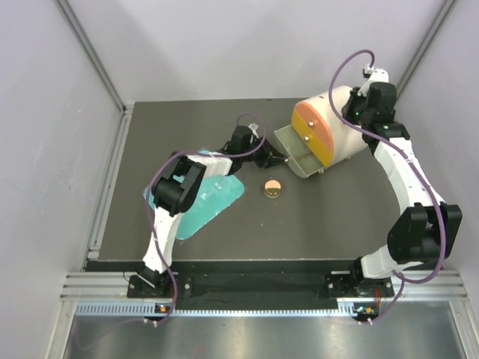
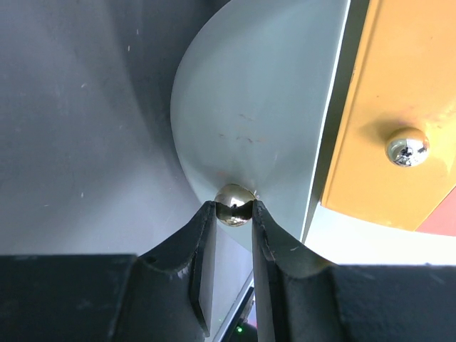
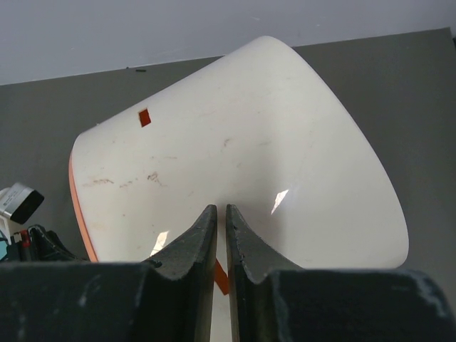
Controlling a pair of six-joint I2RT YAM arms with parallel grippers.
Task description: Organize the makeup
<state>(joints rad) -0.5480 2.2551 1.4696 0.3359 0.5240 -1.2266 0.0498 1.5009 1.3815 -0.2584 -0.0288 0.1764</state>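
A round gold-and-black compact [image 1: 273, 188] lies on the dark table, in front of the white drum [image 1: 340, 120]. The drum lies on its side, its orange-yellow face [image 1: 313, 133] towards the left. Its grey drawer [image 1: 298, 153] is pulled out. My left gripper [image 1: 275, 158] is shut on the drawer's shiny ball knob [image 2: 235, 204]. My right gripper [image 1: 353, 105] is shut and empty, its tips [image 3: 221, 211] at the drum's white curved side [image 3: 235, 157]. The peach-pink tubes and black palettes are out of view.
A flat teal tray [image 1: 213, 200] lies at the left, partly under my left arm. A second knob [image 2: 407, 147] sits on the orange face above the drawer. Pale walls enclose the table on three sides.
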